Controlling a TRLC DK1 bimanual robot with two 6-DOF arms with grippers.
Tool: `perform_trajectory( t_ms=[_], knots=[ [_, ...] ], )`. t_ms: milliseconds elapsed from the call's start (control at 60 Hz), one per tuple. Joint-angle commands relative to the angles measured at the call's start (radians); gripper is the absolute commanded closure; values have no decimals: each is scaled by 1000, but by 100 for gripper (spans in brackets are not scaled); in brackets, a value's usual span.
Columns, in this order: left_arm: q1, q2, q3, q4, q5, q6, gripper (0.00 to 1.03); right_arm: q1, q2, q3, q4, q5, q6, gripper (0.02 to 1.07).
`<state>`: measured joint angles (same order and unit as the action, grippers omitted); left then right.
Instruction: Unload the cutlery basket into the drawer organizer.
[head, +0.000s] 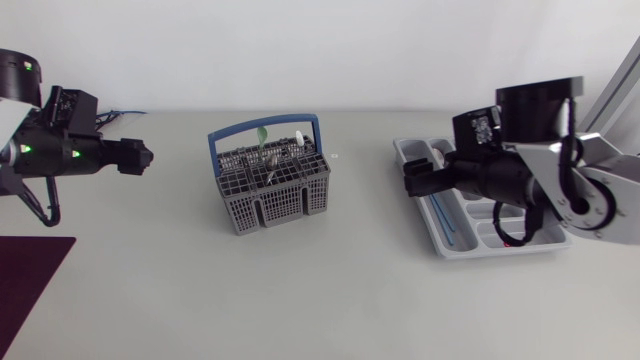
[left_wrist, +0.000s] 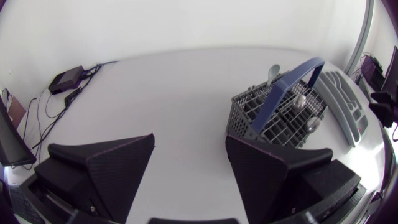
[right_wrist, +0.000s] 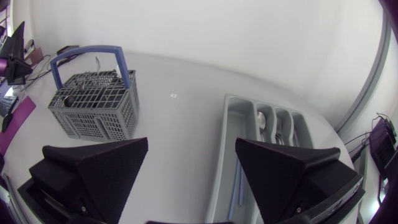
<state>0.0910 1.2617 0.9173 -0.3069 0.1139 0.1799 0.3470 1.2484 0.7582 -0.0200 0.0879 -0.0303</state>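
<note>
The grey cutlery basket (head: 268, 185) with a blue handle stands mid-table, holding a green-tipped piece (head: 262, 133) and several spoons (left_wrist: 300, 100). The grey drawer organizer (head: 500, 251) lies at the right, with a thin blue piece (head: 443, 215) in one slot and spoons (right_wrist: 264, 121) in others. My left gripper (head: 141, 155) hovers left of the basket, open and with nothing in it; in its own view the left gripper (left_wrist: 189, 165) has the basket (left_wrist: 280, 115) ahead and to one side. My right gripper (head: 409, 181) hangs open over the organizer's near-basket edge, and its own view shows the right gripper (right_wrist: 191, 168) between basket (right_wrist: 93, 106) and organizer (right_wrist: 245, 134).
A dark purple mat (head: 30, 290) lies at the front left corner. A small black box with cables (left_wrist: 65, 78) sits at the back left of the table. A tiny white scrap (head: 336, 156) lies just right of the basket.
</note>
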Motion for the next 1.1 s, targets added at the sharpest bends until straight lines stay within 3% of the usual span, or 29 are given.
perform_trajectory(
  t_ms=[0,83,150,383,500,567,633,667,783,883,1083],
  knots=[
    [21,77,54,-41,46,101,14,27,83,69,-29,-17,-57,6],
    [39,120,94,-116,139,204,10,56,135,116,-74,-40,-192,6],
    [56,148,103,-120,201,240,10,70,197,155,-90,-40,-215,6],
    [76,258,112,-28,260,270,10,73,407,317,-121,-123,-201,8],
    [73,332,141,-28,322,274,11,72,479,372,-123,-188,-183,25],
    [82,352,149,-28,403,285,21,61,513,392,-97,-197,-160,50],
    [93,366,157,-29,491,290,44,41,546,414,-70,-221,-138,76],
    [99,372,158,-28,524,293,58,29,565,428,-66,-237,-126,81],
    [101,401,176,-31,564,288,79,-2,622,487,-87,-277,-102,100],
    [95,418,178,-29,570,293,87,-14,677,556,-149,-300,-95,101],
    [78,459,176,-29,570,320,88,-2,789,690,-179,-341,-59,101]
  ],
)
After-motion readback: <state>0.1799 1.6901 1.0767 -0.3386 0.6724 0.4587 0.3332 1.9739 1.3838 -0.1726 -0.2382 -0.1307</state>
